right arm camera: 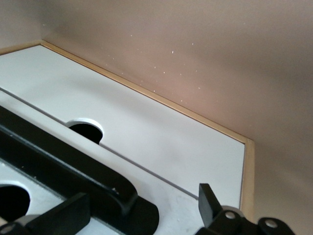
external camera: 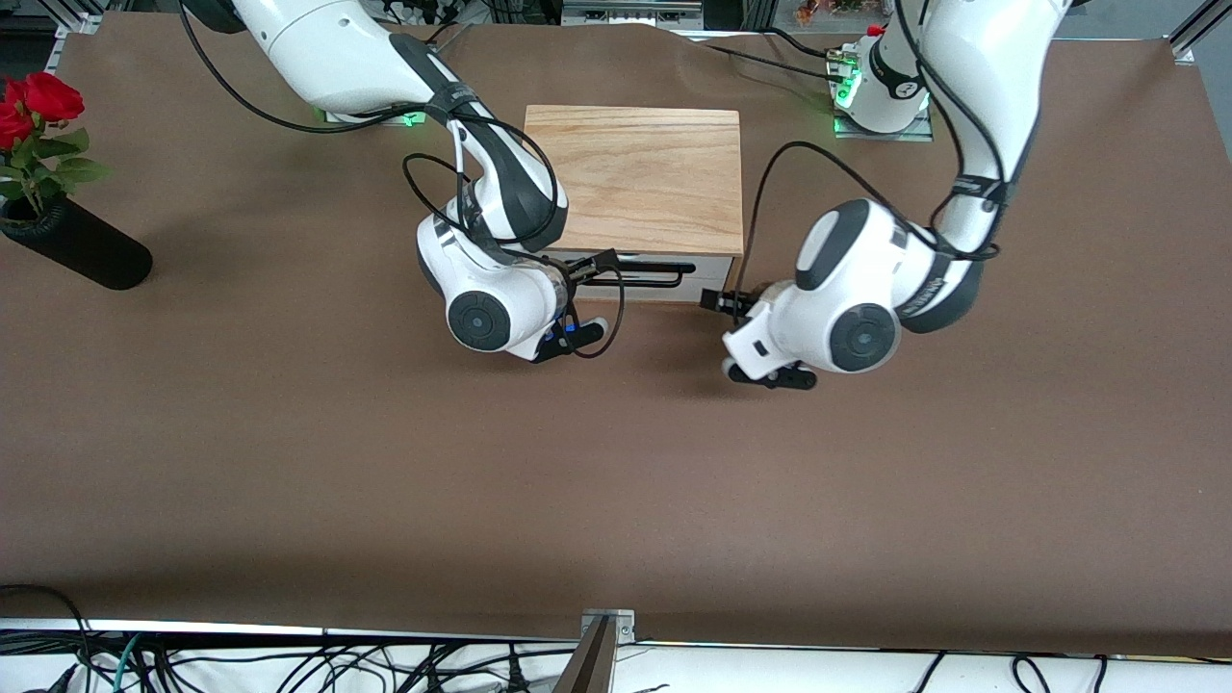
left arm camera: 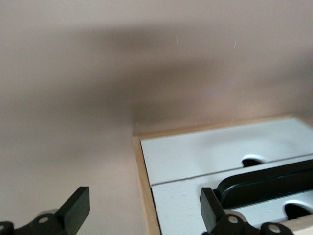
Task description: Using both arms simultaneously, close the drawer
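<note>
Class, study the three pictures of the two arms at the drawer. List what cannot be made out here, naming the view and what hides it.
1. Front view: the contact between the right gripper and the drawer; the wrist covers it.
2. Front view: the left gripper fingertips, too small and dark.
3. Both wrist views: the handle's far end, cut off by the picture edges.
4. Any view: the drawer's inside, hidden by its white front and the box top.

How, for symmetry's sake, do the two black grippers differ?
The right gripper has both fingers before the white drawer front, around the black wire handle's end; the left gripper straddles the light-oak box's side edge, one finger over the brown table. Each is at its own arm's end of the drawer. Both are open.
</note>
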